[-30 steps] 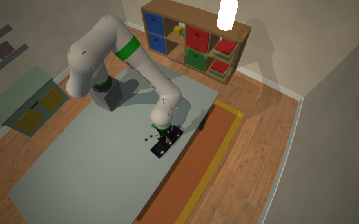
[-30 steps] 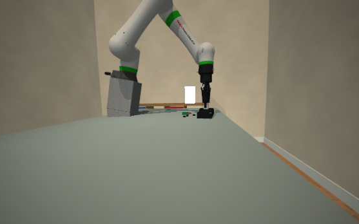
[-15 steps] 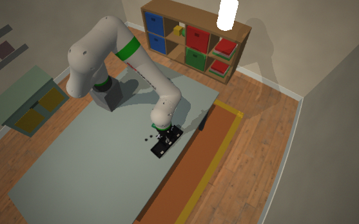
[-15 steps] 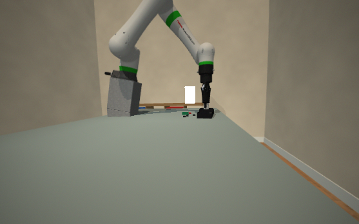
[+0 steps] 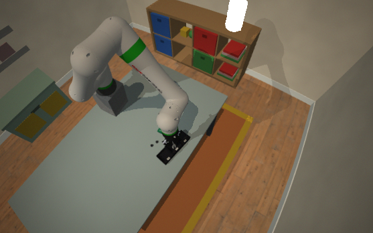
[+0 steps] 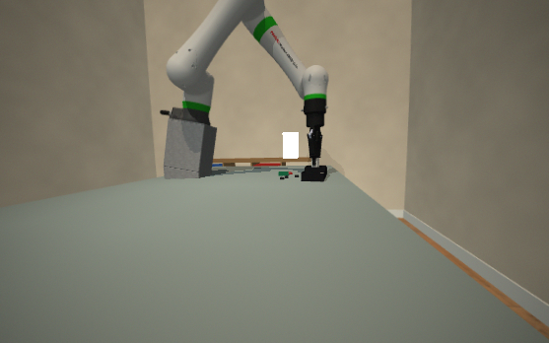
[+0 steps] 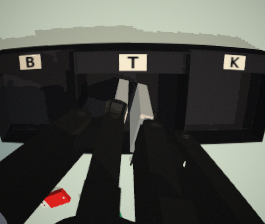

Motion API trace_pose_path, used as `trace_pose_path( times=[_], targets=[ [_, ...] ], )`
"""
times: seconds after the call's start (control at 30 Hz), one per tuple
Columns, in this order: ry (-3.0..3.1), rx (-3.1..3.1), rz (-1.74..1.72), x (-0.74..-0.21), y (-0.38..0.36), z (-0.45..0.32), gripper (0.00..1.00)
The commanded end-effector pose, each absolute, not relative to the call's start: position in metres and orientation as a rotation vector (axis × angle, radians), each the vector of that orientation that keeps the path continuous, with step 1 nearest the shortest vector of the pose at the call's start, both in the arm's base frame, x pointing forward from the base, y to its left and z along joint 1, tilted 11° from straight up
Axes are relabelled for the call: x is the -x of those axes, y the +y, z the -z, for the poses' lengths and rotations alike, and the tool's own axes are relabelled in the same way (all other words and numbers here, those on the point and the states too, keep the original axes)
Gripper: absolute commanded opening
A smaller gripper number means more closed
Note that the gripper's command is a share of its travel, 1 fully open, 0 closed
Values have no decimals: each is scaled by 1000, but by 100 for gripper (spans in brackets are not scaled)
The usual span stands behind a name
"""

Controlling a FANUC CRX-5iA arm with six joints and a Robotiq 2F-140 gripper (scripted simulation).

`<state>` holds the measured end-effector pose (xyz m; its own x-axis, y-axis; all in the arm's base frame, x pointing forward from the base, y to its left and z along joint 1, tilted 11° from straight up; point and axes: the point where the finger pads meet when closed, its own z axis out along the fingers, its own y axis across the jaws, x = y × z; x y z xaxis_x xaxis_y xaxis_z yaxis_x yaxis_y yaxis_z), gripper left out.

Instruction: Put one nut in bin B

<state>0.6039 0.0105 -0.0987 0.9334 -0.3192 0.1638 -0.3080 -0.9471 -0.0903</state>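
Observation:
Three joined black bins [image 5: 163,159] [image 6: 313,176] stand flat on the table. In the wrist view, bin B [image 7: 53,67] is at left, bin T [image 7: 103,65] in the middle and bin K [image 7: 208,65] at right. My gripper [image 5: 173,146] [image 6: 315,163] [image 7: 129,96] points down over bin T, fingers nearly together, with nothing seen between the tips. Its fingers hide part of bins B and T. No nut shows in the dark visible part of bin B. Small dark pieces [image 5: 151,145] [image 6: 282,177] lie on the table beside the bins, too small to tell if they are nuts.
A red piece [image 7: 58,198] [image 6: 290,172] and a green piece [image 5: 159,130] [image 6: 283,173] lie on the base side of the bins. The table's long edge [image 5: 180,173] runs close behind the bins. A shelf [image 5: 201,15] stands beyond the table.

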Motion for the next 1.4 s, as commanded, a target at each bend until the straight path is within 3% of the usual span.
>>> trace_pose_path(
  times=[0.0,1.37],
  targets=[
    [492,3027,273,-604,10,99,5],
    [492,3027,273,-596,9,55,5]
  ],
)
